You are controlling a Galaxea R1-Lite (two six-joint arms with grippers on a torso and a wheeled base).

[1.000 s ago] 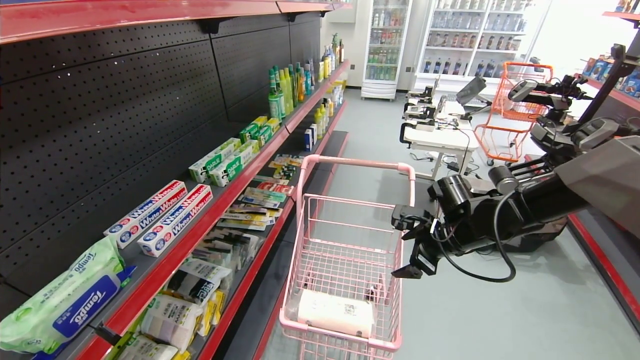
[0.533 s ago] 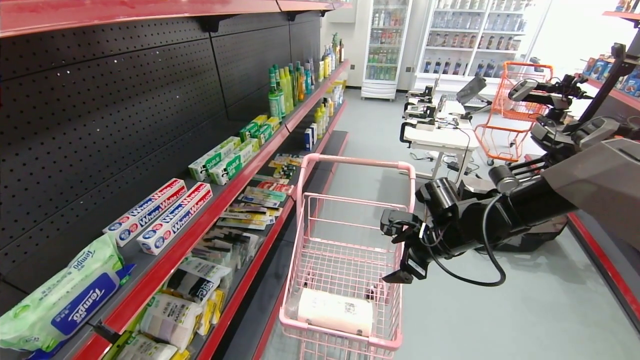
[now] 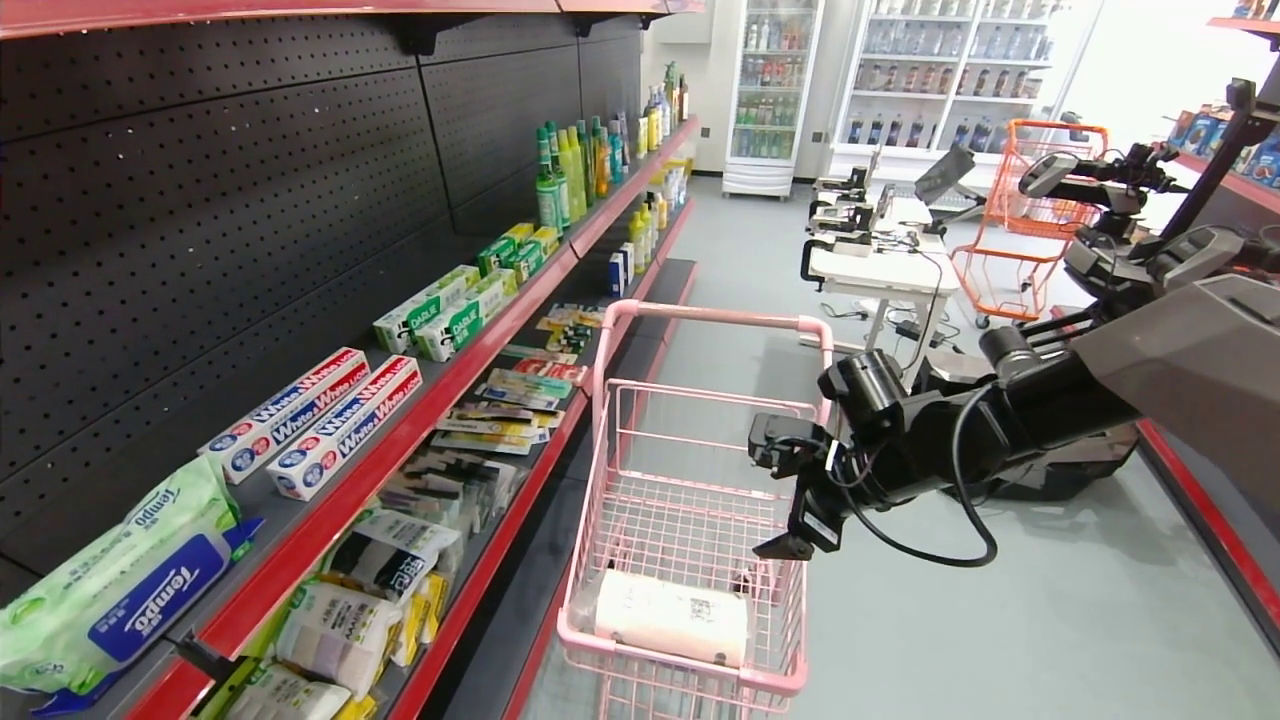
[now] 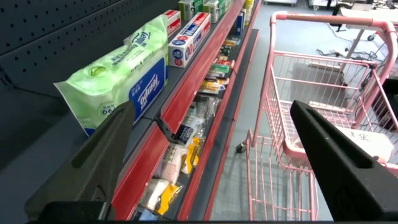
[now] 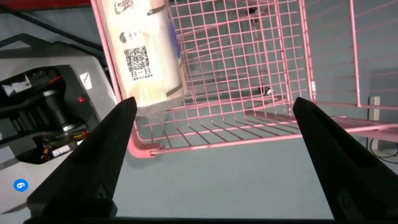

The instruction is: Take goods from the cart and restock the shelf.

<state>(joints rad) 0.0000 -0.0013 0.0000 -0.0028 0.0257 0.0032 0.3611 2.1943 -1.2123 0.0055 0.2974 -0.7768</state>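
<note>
With the fingers of my right gripper (image 3: 800, 515) spread wide and nothing between them, I judge the step in hand is reaching into the cart (image 3: 720, 320) for the white pack (image 3: 672, 618), which lies on the basket floor at the near end. The gripper hangs at the cart's right wall, above the pack, so I'd clear the rim, come straight down and close across the pack's narrow side. The wire wall could snag a finger. My left gripper (image 4: 211, 109), equally wide and empty, sits beside the shelf (image 3: 380, 468), where a green wipes pack (image 3: 110, 590) and toothpaste boxes (image 3: 320, 415) lie with bare board between.
</note>
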